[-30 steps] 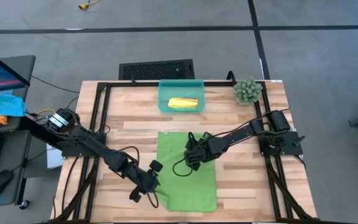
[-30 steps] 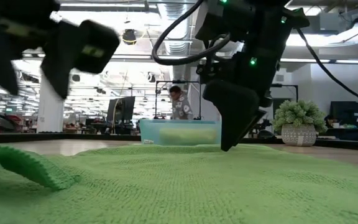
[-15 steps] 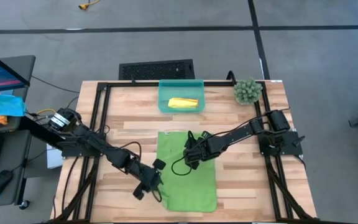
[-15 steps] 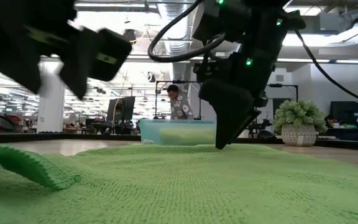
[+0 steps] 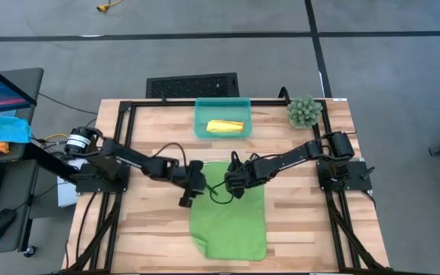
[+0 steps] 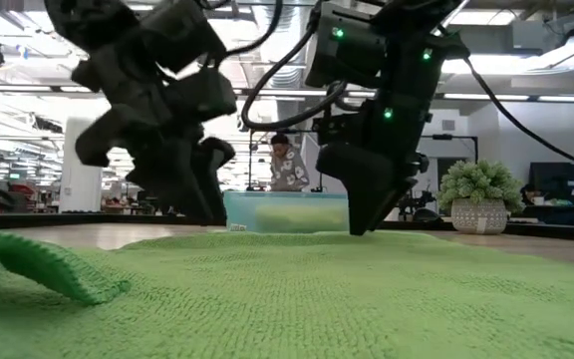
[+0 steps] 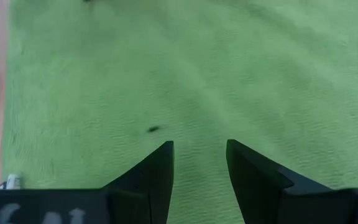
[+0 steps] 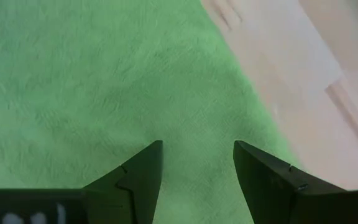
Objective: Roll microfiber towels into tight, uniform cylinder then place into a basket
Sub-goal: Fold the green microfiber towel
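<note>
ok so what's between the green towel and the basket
Only bare wooden table in the high view: a strip of it separates the green towel's far edge from the basket, which holds the yellow towel.

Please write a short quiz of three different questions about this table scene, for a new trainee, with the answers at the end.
1. True or false: the yellow towel lies inside the basket.
2. Which part of the green towel do both pincers hover over? A) the end nearest the basket B) the end farthest from it C) neither, they are off the towel
3. Fill in: the fingers of the left pincer and the right pincer stand ____, with only towel between them.

Key: 1 true. 2 A. 3 open.
</note>
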Controlling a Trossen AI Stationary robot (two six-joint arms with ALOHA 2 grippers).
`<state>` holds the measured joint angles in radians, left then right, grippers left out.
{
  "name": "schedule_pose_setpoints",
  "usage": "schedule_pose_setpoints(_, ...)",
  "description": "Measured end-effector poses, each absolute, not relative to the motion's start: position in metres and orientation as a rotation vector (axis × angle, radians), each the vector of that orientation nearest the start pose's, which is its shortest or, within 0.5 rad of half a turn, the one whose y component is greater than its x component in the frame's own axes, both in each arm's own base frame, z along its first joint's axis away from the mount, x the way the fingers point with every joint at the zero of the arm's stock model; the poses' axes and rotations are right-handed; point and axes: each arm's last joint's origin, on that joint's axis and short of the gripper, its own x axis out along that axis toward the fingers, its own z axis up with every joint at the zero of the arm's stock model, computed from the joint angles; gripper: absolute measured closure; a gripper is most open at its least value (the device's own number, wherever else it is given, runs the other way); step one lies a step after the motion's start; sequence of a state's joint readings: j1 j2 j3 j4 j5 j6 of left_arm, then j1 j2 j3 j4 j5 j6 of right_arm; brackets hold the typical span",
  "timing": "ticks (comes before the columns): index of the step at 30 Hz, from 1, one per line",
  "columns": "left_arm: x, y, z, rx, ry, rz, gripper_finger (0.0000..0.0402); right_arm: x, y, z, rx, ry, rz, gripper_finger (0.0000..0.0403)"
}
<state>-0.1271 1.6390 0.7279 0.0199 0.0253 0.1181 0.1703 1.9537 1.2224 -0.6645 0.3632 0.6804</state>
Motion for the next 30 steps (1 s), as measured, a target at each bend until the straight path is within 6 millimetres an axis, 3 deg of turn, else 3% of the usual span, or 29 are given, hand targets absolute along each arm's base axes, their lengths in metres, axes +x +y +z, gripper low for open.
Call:
schedule_pose_setpoints(12,0.284,0.0,0.121,0.067,0.91,-0.085,0.0262,0.344,0.06,0.135,0.245,1.283,-0.643,0.0182)
schedule_pose_setpoints(22,0.284,0.027,0.122,-0.013,0.885,-0.097,0.0262,0.349,0.018,0.135,0.294,1.254,-0.77,0.0182)
schedule_pose_setpoints(30,0.282,0.038,0.122,-0.059,0.877,-0.112,0.0262,0.349,0.009,0.135,0.292,1.258,-0.775,0.0182)
